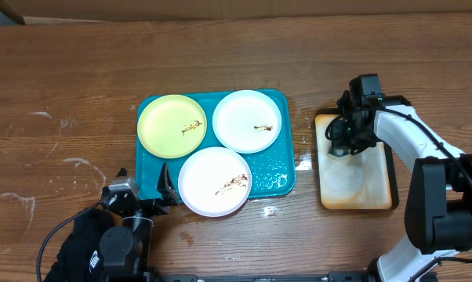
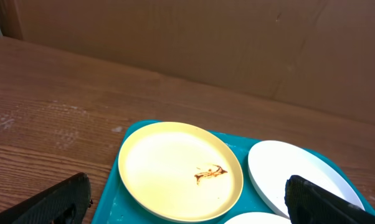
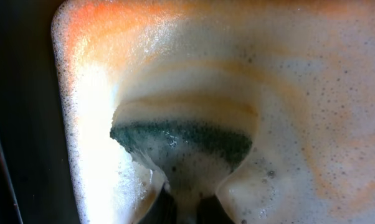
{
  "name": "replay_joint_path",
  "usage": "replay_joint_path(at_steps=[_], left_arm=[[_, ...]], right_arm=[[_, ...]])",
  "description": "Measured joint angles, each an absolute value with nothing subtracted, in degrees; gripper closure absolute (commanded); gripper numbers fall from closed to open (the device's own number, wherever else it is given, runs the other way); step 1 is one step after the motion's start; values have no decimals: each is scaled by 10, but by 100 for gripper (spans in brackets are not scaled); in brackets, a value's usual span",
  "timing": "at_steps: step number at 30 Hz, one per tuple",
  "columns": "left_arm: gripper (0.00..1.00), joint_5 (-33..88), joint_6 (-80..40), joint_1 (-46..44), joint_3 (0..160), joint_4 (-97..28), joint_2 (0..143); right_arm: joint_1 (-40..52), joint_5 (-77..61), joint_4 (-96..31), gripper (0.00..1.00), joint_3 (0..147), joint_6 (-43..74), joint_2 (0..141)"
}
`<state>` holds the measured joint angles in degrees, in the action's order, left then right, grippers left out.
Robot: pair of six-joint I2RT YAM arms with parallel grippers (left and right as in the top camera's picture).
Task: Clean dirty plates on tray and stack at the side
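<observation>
Sponge pickup: right gripper [image 1: 339, 146] pinched on soapy sponge [image 3: 181, 140], left gripper [image 1: 144, 186] spread wide; next, lift across to centre-frame plates [image 1: 214, 168].

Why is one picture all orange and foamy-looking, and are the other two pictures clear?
Right wrist: the camera sits close to the soapy sponge, so foam fills the frame, soft and washed out by orange-white glare at upper left. Overhead: sharp and evenly lit, with a shiny wet patch beside the teal tray. Left wrist: the yellow plate is clear, the near fingers dark and blurry.
</observation>
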<state>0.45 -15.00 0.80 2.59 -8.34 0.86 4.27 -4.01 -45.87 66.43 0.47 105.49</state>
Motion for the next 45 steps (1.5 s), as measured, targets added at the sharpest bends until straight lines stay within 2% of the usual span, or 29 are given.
replay_joint_path(at_steps=[13, 21, 24, 31, 35, 44, 45], left_arm=[[0, 14, -151, 8, 26, -85, 20], [0, 11, -163, 8, 37, -100, 178], [0, 13, -166, 8, 91, -134, 246], [0, 29, -166, 8, 339, -277, 413], [0, 81, -149, 8, 438, -342, 504], [0, 239, -125, 8, 469, -363, 634], [17, 246, -125, 8, 469, -365, 644]], right_arm=[[43, -40, -459, 96, 664, 15, 1055], [43, -35, -469, 96, 664, 15, 1055], [43, -34, -474, 96, 664, 15, 1055], [43, -31, -482, 96, 664, 15, 1055], [43, -30, -486, 96, 664, 20, 1055], [43, -30, -493, 96, 664, 39, 1055], [43, -30, -494, 96, 664, 41, 1055]])
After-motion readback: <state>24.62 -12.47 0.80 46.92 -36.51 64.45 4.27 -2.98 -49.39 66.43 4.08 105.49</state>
